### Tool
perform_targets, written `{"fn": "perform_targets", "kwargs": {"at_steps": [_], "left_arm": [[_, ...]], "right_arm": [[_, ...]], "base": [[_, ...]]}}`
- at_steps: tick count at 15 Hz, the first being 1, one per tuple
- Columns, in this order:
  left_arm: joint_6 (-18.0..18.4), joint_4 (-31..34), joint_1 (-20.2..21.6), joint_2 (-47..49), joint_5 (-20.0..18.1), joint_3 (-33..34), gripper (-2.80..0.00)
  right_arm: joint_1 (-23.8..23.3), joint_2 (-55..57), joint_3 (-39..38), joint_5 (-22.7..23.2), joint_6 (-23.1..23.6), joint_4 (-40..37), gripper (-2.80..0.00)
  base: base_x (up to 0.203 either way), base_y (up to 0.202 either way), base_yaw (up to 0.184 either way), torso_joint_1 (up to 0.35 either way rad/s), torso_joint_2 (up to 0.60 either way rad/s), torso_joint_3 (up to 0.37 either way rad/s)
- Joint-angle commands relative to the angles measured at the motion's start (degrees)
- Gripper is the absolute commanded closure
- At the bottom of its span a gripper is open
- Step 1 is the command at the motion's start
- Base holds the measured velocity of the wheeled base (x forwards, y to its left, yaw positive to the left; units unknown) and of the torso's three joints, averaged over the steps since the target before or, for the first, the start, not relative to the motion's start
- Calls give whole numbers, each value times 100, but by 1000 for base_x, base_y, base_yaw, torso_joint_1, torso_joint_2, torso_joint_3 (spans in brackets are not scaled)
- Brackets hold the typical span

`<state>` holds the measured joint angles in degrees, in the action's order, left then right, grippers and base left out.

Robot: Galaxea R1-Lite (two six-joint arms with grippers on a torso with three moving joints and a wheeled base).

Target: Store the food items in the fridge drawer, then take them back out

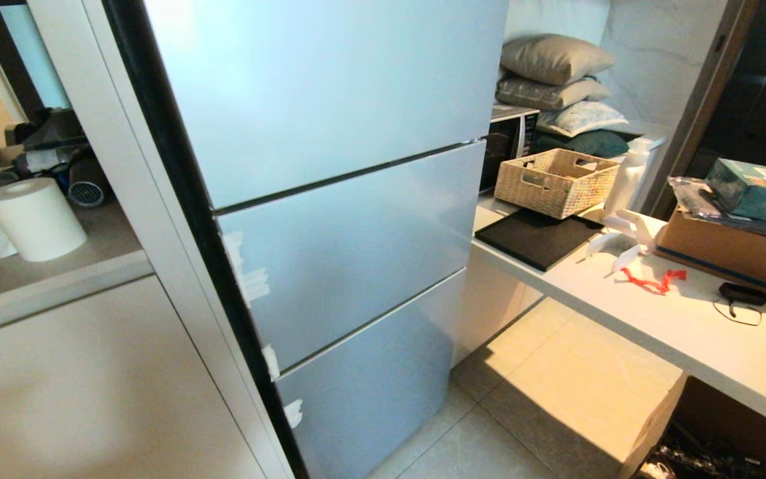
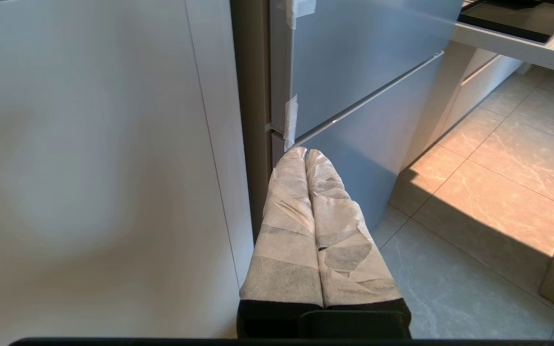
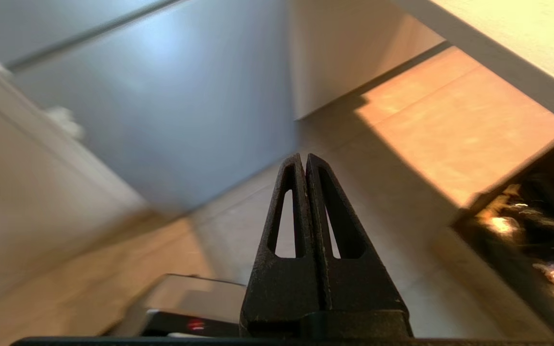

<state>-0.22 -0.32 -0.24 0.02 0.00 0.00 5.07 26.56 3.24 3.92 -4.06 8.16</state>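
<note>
The pale silver-blue fridge (image 1: 336, 219) stands before me with its three door panels closed and white tape scraps (image 1: 250, 283) along its left edge. The fridge drawer and the food items are hidden. Neither arm shows in the head view. My left gripper (image 2: 305, 153), its fingers wrapped in white tape, is shut and empty, low beside the fridge's (image 2: 363, 101) left edge near the seam above the bottom panel. My right gripper (image 3: 304, 157), plain black, is shut with nothing in it, pointing down at the floor in front of the bottom panel (image 3: 171, 105).
A white counter (image 1: 655, 313) runs along the right with a wicker basket (image 1: 556, 181), a black tray (image 1: 536, 237), a white bottle (image 1: 628, 176) and a cardboard box (image 1: 729, 249). A cardboard box (image 1: 702, 439) sits beneath it. Beige cabinets (image 1: 84, 379) stand on the left with a paper roll (image 1: 34, 218).
</note>
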Motion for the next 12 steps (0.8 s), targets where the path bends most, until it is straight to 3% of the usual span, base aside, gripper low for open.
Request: {"fn": "perform_targets", "kwargs": {"at_steps": [1,5,12], "left_arm": [[-4,-3,-2,-20,0,9,0],[4,-3,-2,-17,0,9,0],[4,-3,-2,-14,0,9,0]], "right_arm": [[-290,-1582,-244,-62,136,-398,0],[-464,-2680,-307,-412,754,-777,0],[-489,-2656,-324,-427,512,-868,0]], "base": [[0,0,0,0,0,0],[0,0,0,0,0,0],[0,0,0,0,0,0]]}}
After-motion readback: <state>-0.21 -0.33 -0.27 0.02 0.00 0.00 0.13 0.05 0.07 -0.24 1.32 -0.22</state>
